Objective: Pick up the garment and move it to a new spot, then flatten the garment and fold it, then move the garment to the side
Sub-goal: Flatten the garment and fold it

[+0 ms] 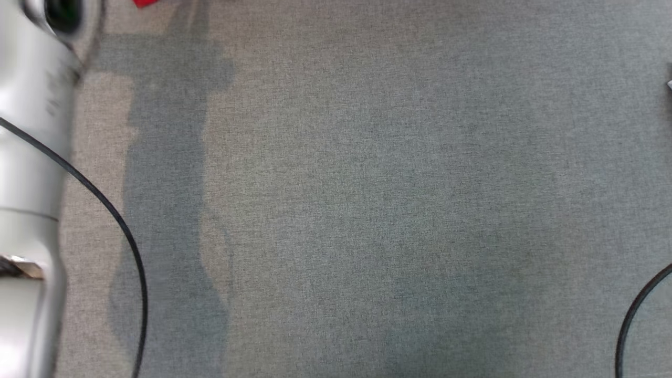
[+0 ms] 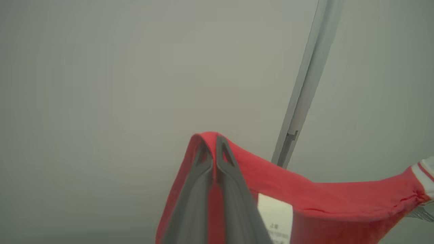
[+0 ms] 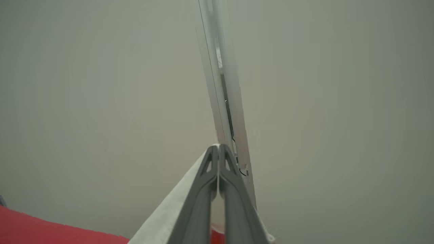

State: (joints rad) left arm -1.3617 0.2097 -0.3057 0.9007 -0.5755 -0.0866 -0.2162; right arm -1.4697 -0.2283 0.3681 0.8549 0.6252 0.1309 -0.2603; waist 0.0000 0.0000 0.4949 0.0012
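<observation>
One red garment (image 2: 322,196), soft, light, limp; left gripper (image 2: 214,144) clamped on its red edge; right gripper (image 3: 218,149) clamped on white trim (image 3: 169,217); best held by hems.

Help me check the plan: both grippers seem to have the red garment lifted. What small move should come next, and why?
Probably lower it, both grips kept, onto the grey surface. The left gripper is shut on the red garment, the right gripper on its white edge, and the cloth hangs between them, so it could be laid down flat.
</observation>
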